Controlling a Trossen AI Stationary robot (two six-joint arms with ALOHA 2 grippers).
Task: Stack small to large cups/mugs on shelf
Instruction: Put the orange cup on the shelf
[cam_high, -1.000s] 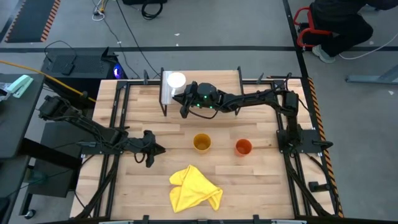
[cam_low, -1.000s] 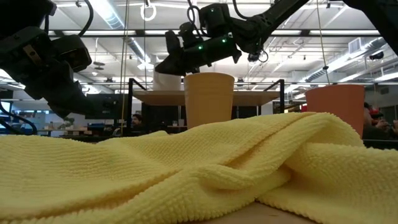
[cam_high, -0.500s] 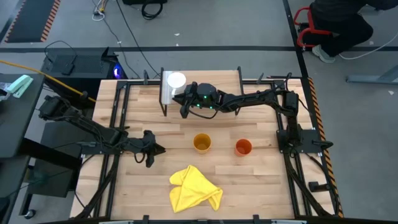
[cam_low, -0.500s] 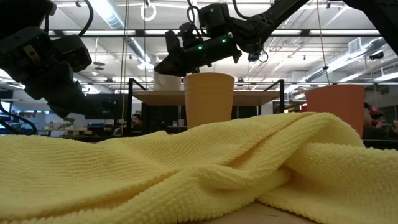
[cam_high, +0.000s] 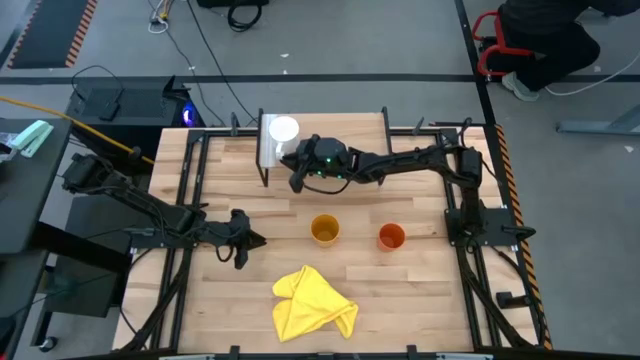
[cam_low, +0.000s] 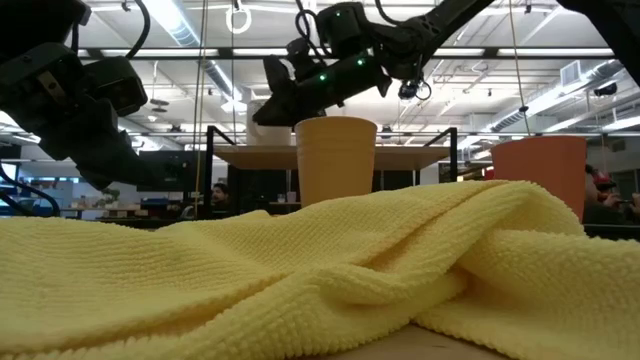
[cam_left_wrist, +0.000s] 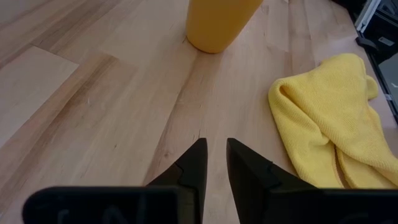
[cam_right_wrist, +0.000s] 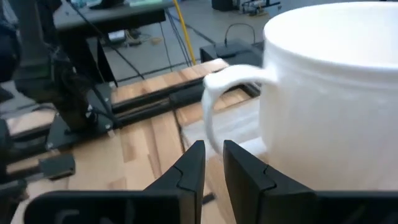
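Observation:
The white mug (cam_high: 283, 130) stands upright on the pale-strip end of the shelf (cam_high: 345, 128), at the table's far side. My right gripper (cam_high: 295, 156) is slightly open, and its fingertips (cam_right_wrist: 213, 155) are right at the mug's handle (cam_right_wrist: 214, 93). The yellow-orange cup (cam_high: 324, 229) and the red-orange cup (cam_high: 391, 236) stand upright on the tabletop nearer the front. My left gripper (cam_high: 258, 240) is slightly open and empty low over the table, left of the yellow-orange cup (cam_left_wrist: 217, 22). My right gripper's slightly open fingertips stand level at the lower part of the mug's handle (cam_right_wrist: 208, 127), coming from the table's right and near side. I cannot tell whether they touch it. The mug rests on the shelf on its base.
A crumpled yellow cloth (cam_high: 312, 303) lies near the table's front edge and fills the foreground of the low view (cam_low: 300, 270). Black frame rails run along the table's left and right sides. Bare wood lies between the shelf and the two cups.
My right gripper has opened a little beside the mug. The mug has stayed in place on the shelf.

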